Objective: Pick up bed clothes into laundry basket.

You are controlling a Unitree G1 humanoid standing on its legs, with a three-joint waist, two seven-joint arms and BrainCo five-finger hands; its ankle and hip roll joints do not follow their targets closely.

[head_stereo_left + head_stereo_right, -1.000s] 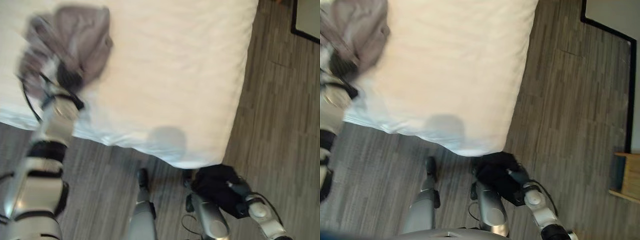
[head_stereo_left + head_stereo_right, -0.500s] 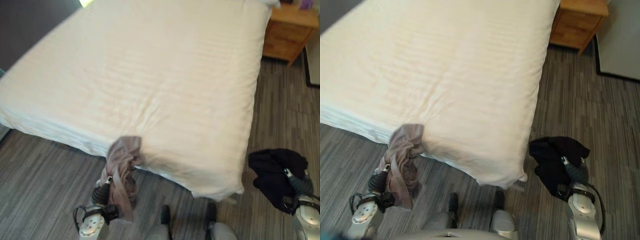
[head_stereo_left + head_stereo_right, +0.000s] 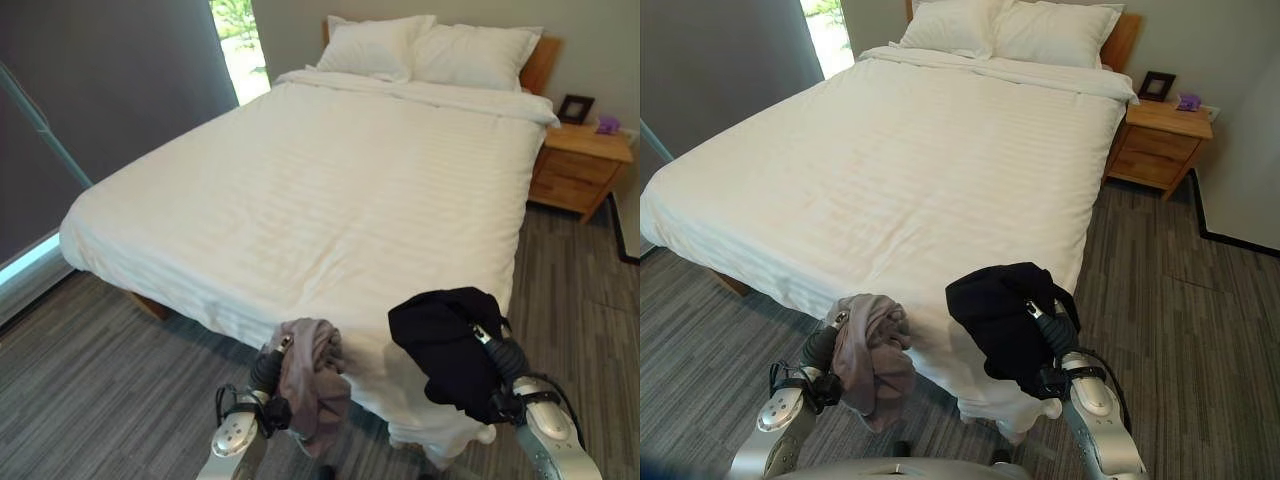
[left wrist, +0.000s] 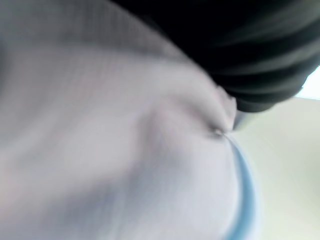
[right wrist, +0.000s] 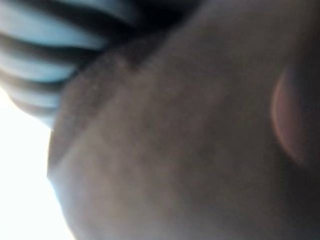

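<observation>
Both garments now hang clear of the bed [image 3: 330,190], carried for the basket: grey cloth [image 3: 312,380] on the left hand [image 3: 268,368], black cloth [image 3: 445,340] on the right hand [image 3: 500,352]; whether fingers clamp them, I cannot tell.

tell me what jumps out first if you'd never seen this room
The big white-sheeted bed fills the room, two white pillows at its head. At its foot, the left hand holds up a crumpled mauve-grey garment and the right hand a bunched black garment, both lifted clear of the mattress.
</observation>
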